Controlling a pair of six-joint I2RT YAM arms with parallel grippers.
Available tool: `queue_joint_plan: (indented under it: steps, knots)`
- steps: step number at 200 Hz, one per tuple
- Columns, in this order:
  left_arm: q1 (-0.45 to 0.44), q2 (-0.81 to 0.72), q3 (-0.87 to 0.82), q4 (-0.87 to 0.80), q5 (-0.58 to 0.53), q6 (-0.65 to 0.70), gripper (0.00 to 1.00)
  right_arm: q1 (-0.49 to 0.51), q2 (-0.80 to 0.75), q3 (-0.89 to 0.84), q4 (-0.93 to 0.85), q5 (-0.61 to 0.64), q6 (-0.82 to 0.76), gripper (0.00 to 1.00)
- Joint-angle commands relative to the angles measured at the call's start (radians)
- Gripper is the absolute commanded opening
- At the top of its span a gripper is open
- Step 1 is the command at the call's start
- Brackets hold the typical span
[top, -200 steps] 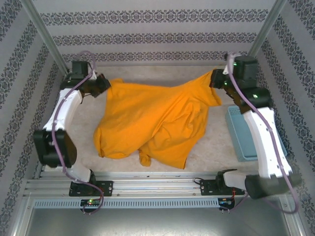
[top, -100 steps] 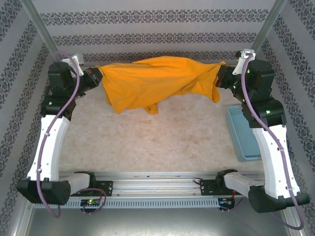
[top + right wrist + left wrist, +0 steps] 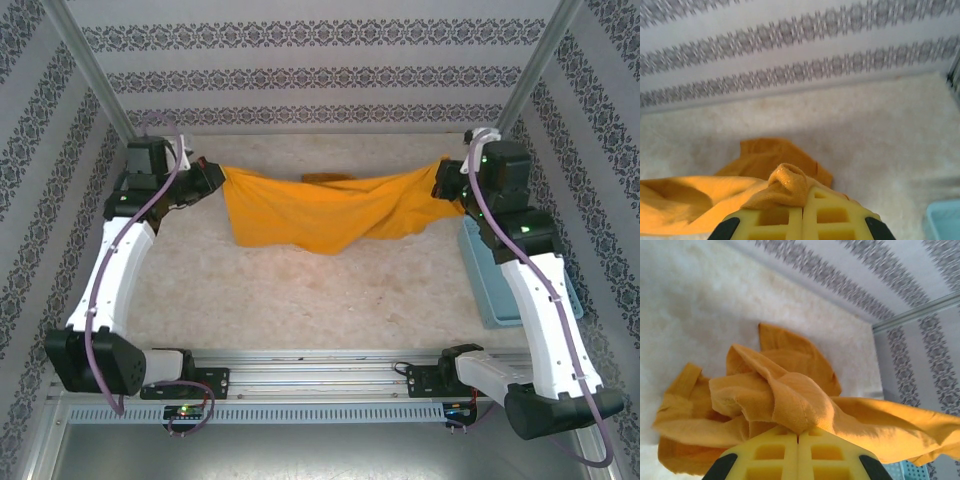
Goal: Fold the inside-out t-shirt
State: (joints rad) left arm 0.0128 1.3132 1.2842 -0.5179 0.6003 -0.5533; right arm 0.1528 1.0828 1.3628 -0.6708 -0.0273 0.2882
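Inside-out t-shirt (image 3: 320,212) strung across the far end of the worktop (image 3: 300,300), long axis left to right, top edge pulled fairly straight, belly sagging toward the near side. Left hand (image 3: 212,180) clamped shut on a bunched corner at the left end; right hand (image 3: 445,182) clamped shut on a wad of cloth at the right end. Neither arm nearer than the other, each already at its own end of the span.

Seems to rest on the worktop along the lower edge (hard to be sure from above). One loose flap (image 3: 325,178) lying on the worktop just beyond the taut edge, seen past the fingers from both wrists.

Probably calls next for lowering and drawing the cloth toward the near side to lay it flat. Open worktop all that way in the middle. Light-blue basket (image 3: 500,285) at the right edge, just beside the right arm and near the right hand: likely the one thing to catch a trailing hem on that side.
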Motion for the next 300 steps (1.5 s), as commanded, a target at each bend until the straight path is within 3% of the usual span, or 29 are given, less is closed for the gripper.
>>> queue_joint_plan:
  steps: [1, 53, 109, 152, 183, 300]
  knots:
    - [-0.016, 0.042, -0.086, -0.030, 0.038, 0.020, 0.04, -0.003, -0.014, -0.058, 0.030, -0.060, 0.042, 0.00]
    - [-0.046, 0.169, -0.239, 0.117, 0.013, -0.021, 0.06, 0.010, 0.005, -0.120, 0.051, -0.095, 0.061, 0.00]
    - [-0.060, 0.299, -0.272, 0.229, -0.025, -0.015, 0.17, 0.014, 0.016, -0.148, 0.072, -0.101, 0.072, 0.00]
    - [-0.071, 0.306, -0.304, 0.246, -0.025, -0.010, 0.29, 0.016, 0.016, -0.157, 0.073, -0.093, 0.068, 0.00]
    - [-0.083, 0.288, -0.330, 0.232, -0.060, 0.000, 0.33, 0.016, 0.025, -0.157, 0.079, -0.098, 0.068, 0.00]
    - [-0.125, 0.174, -0.319, 0.154, -0.141, 0.000, 0.06, 0.013, 0.037, -0.144, 0.060, -0.069, 0.060, 0.00]
